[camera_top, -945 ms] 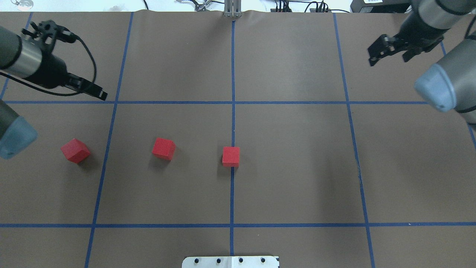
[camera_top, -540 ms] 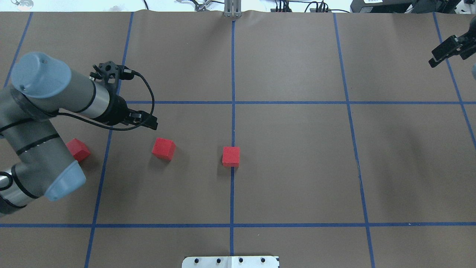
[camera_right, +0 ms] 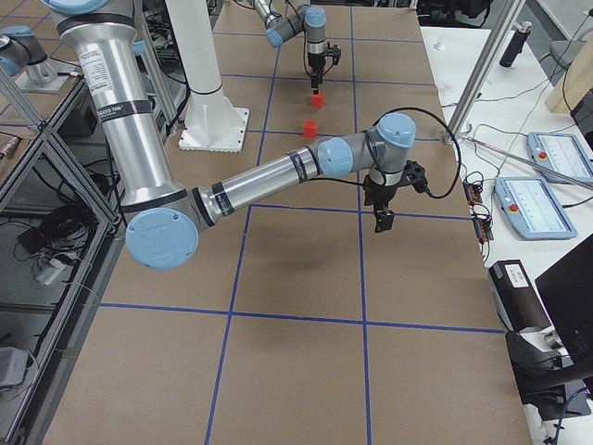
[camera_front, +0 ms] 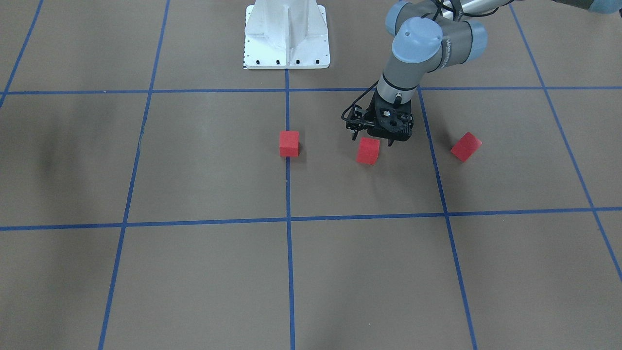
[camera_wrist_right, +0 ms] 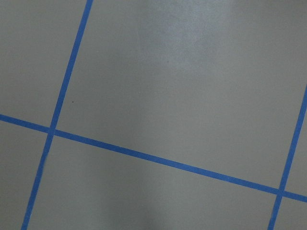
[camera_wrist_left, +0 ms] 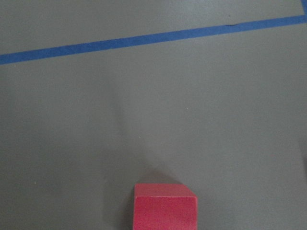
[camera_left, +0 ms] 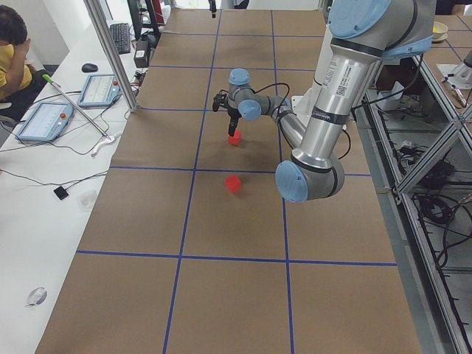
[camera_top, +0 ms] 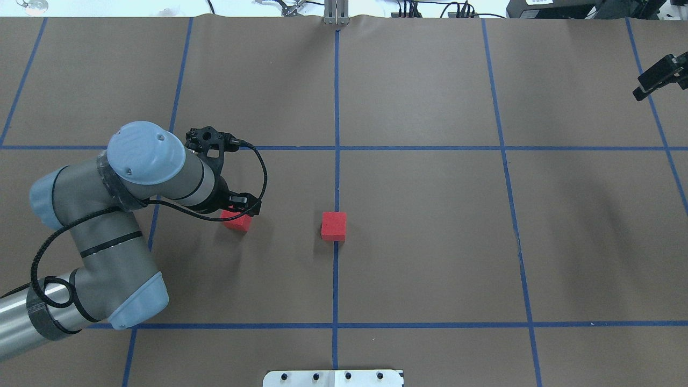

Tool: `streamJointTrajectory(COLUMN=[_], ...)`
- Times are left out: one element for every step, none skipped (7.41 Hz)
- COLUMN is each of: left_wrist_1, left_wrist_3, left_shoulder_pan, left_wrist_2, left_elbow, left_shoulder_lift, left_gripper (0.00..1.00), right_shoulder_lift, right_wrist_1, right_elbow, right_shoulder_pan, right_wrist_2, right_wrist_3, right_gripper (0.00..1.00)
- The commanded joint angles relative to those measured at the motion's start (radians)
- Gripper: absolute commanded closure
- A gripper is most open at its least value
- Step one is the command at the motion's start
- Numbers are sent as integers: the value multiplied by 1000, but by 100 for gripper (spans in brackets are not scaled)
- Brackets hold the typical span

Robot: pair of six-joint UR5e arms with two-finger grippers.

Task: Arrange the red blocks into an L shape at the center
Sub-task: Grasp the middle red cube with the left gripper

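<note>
Three red blocks lie in a row on the brown mat. One block [camera_top: 334,226] [camera_front: 289,144] sits on the centre line. The middle block [camera_top: 237,221] [camera_front: 368,151] lies left of it in the overhead view. The third block [camera_front: 466,146] is hidden under my left arm in the overhead view. My left gripper [camera_front: 372,140] [camera_top: 243,206] is open and hovers just over the middle block without touching it. The left wrist view shows that block [camera_wrist_left: 164,206] at its bottom edge. My right gripper [camera_top: 657,78] is far off at the right edge, half out of view.
Blue tape lines [camera_top: 336,134] divide the mat into grid squares. The white robot base [camera_front: 286,36] stands at the near edge. My left arm's elbow [camera_top: 115,274] lies low over the left part of the mat.
My left arm has swung right and lowered its gripper over the middle block, covering the leftmost block in the overhead view. My right gripper has drawn back to the right edge.
</note>
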Motion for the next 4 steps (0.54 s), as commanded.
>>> streamJointTrajectory(left_wrist_1=[16,14,14,13], left_wrist_3=[125,136,138,136], left_shoulder_pan=[13,13,13,14], left_wrist_2=[33,31,30,25], left_elbow=[18,28,50,67], left_shoulder_lift=[-8,-10,-24,-34], left_gripper=[1,1,1,1], right_shoulder_lift=[0,0,-2,-2], right_wrist_1=[0,0,0,2], right_elbow=[-1,-1,-1,1], right_shoulder_pan=[0,0,0,0], right_wrist_2=[0,0,0,0], right_wrist_3=[1,1,3,3], right_gripper=[0,0,0,0])
